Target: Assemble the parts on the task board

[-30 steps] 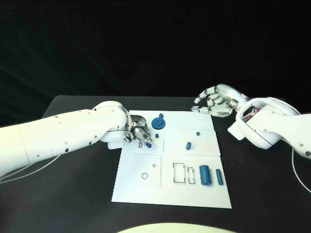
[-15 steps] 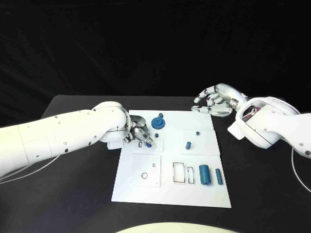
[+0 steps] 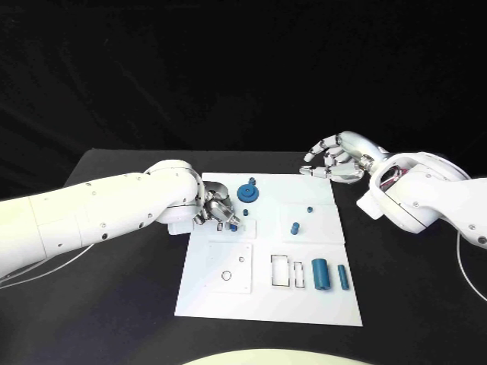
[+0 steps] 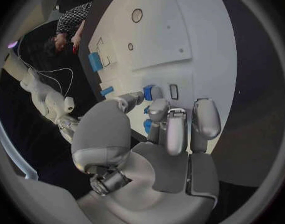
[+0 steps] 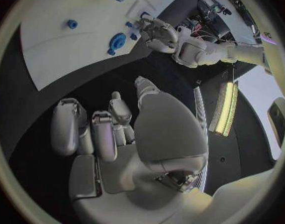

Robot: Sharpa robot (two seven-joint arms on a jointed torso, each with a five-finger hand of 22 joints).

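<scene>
The left hand, fingers curled over a small blue part at the left edge of the task board, hovers over but does not hold this light, rigid, probably slick piece, best taken by its sides, while the right hand hovers curled and empty by the far right corner.

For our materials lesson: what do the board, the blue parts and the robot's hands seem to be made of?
Board: probably matt white plastic or painted sheet; flat, no glare. Blue parts: likely plastic; even colour. Left hand and right hand: look like silver metal, with a soft sheen.
</scene>
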